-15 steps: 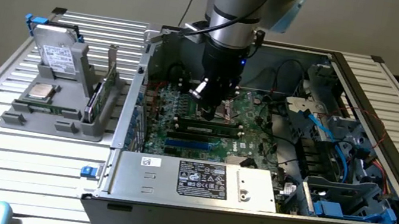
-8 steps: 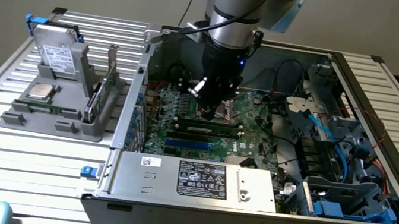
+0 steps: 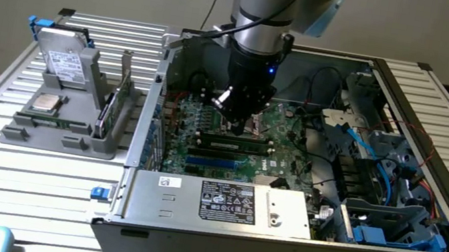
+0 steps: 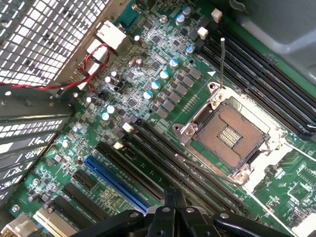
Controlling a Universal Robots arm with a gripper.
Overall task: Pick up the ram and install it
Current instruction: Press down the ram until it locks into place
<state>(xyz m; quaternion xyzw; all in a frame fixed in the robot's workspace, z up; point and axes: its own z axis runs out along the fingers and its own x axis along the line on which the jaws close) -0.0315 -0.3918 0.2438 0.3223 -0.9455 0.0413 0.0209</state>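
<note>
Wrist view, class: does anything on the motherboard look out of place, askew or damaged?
The CPU socket stands empty, contacts exposed, and its thin metal lever appears unlatched and swung away. Nothing looks spilled or broken.

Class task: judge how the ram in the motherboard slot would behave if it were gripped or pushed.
The ram is a thin, narrow board, so probably stiff and light. Its exposed chips suggest fragility. On edge, a sideways push might tilt it.
</note>
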